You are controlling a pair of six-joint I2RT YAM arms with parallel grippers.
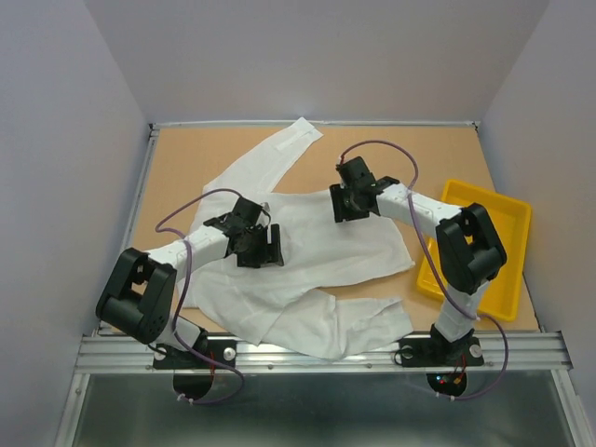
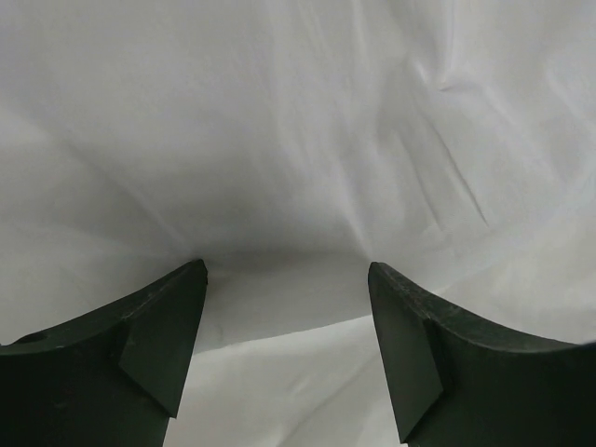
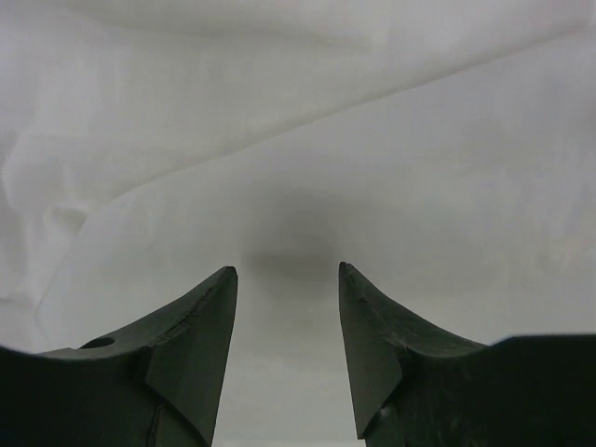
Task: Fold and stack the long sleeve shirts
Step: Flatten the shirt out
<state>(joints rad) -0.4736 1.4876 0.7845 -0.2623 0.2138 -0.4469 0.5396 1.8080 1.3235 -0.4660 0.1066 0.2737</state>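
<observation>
White shirt point(image 1: 317, 250) fills both wrist views, collar hard to spot; left tool point(image 2: 287, 270) gapes wide, right tool point(image 3: 287, 270) narrower, both empty.

Left claw point(image 2: 287, 276) spread wide, right claw point(image 3: 287, 274) parted less, both empty, both aimed downward

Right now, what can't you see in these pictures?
- Top view: the left gripper and right gripper cover the middle of the white shirt.
- Top view: the right arm hides part of the yellow tray.
- Top view: overlapping folds hide whether there is one shirt or more.
- Wrist views: too close; whether the grippers touch the cloth is unclear.
</observation>
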